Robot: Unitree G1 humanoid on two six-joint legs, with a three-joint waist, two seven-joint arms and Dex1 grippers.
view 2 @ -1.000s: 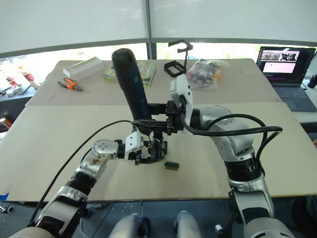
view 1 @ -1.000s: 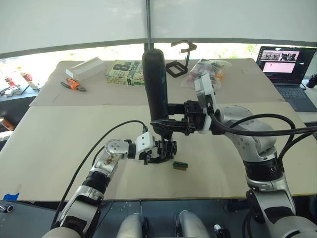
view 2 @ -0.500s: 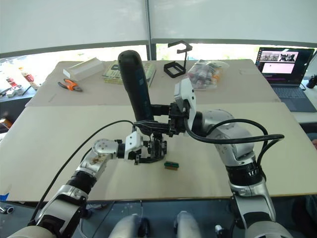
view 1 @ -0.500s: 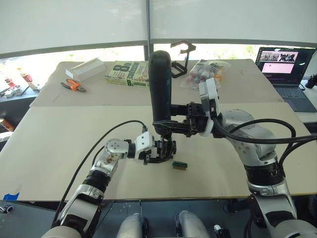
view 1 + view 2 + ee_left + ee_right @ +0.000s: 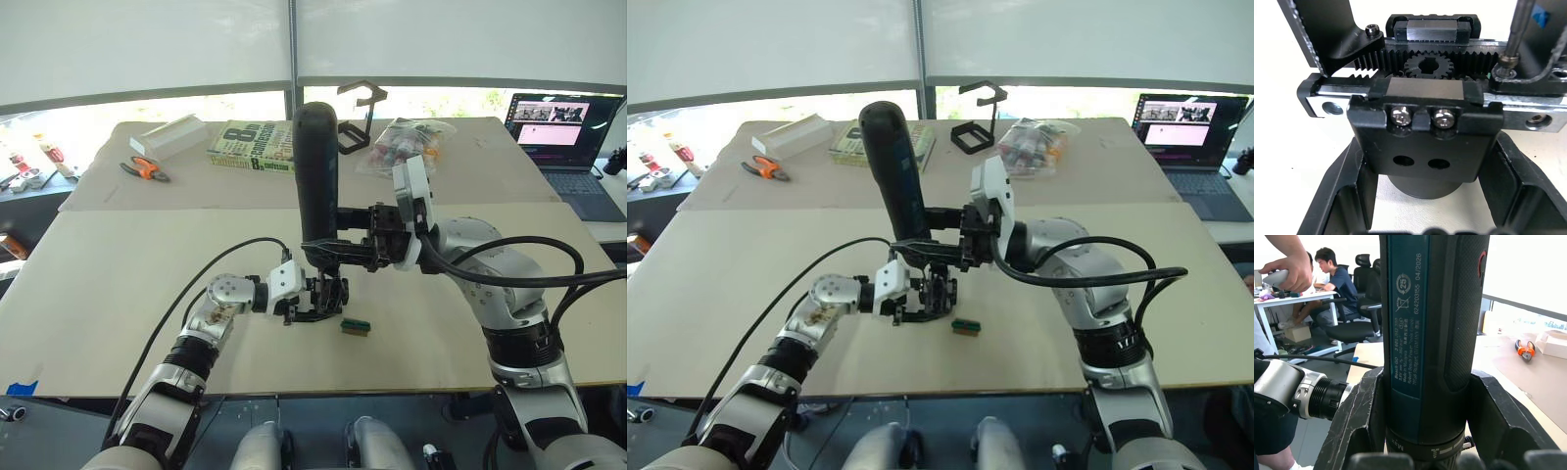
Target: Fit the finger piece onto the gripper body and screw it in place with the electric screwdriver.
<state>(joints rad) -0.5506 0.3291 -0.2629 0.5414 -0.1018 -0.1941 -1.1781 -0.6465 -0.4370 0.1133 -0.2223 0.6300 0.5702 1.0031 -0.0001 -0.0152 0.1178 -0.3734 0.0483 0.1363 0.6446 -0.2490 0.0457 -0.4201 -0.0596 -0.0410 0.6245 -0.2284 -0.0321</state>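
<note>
My left gripper (image 5: 318,300) is shut on the gripper body (image 5: 1425,127), holding it low over the table; its fingers (image 5: 1337,205) flank the round base. The rack, the gear and two silver screws face the left wrist camera. My right gripper (image 5: 341,252) is shut on the electric screwdriver (image 5: 315,176), a thick black cylinder standing nearly upright above the body. Its thin bit (image 5: 1514,34) comes down onto a screw head (image 5: 1500,63) on a black piece (image 5: 1528,85) at one end of the rail. I cannot tell whether that is the finger piece.
A small green-and-brown block (image 5: 355,328) lies just right of the body. On the far table are a book (image 5: 250,145), a white box (image 5: 168,134), orange pliers (image 5: 144,167), a black wire stand (image 5: 353,122) and a plastic bag (image 5: 407,142); a laptop (image 5: 568,137) is on a white desk to the right.
The screwdriver's top has swung a little to the right, from a left lean to nearly upright, and the right forearm shifted with it. The left gripper and gripper body stayed put.
</note>
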